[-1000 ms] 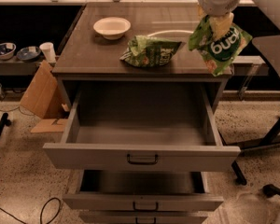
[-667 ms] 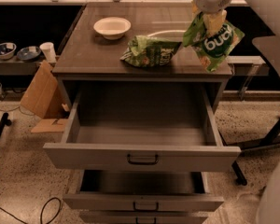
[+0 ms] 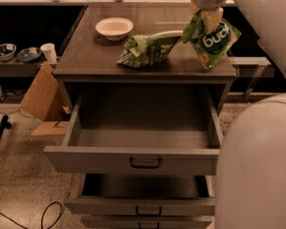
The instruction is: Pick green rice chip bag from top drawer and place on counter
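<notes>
The green rice chip bag (image 3: 213, 41) hangs from my gripper (image 3: 205, 12) over the right part of the counter (image 3: 100, 51), its lower end close to the surface. The gripper is shut on the bag's top edge. The white "buck" letters show on the bag's dark green patch. The top drawer (image 3: 133, 159) stands pulled open below the counter and nothing shows inside it. My arm fills the upper right and lower right of the view.
A darker green leafy bag (image 3: 145, 50) lies mid-counter, just left of the held bag. A white bowl (image 3: 114, 27) sits at the counter's back left. A lower drawer (image 3: 140, 205) is partly open. Cardboard (image 3: 40, 97), cups and cables lie at the left.
My gripper and the rice chip bag have moved back and slightly left over the counter, away from above the drawer's right edge.
</notes>
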Controlling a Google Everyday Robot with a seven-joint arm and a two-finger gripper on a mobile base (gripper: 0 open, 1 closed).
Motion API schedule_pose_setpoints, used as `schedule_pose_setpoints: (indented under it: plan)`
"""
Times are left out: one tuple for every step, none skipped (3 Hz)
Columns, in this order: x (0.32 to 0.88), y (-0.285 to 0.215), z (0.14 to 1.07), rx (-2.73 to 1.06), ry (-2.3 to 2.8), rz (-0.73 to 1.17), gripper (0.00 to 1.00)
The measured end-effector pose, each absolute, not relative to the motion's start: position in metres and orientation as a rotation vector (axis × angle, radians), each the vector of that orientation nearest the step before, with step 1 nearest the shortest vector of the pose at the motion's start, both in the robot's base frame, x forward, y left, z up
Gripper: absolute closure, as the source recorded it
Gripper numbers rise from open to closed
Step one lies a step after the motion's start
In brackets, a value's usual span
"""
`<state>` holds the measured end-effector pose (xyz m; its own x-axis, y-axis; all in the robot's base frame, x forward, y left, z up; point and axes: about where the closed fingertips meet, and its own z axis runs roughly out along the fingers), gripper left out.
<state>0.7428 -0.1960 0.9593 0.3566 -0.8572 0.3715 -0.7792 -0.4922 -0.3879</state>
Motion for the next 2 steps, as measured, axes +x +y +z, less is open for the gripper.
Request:
schedule_pose_setpoints:
  plan:
    - [0.755,-0.209,0.959,-2.449,1.535,-0.807,1.00]
    - [0.760,-0.238,0.961,-2.420,1.614,-0.811,1.00]
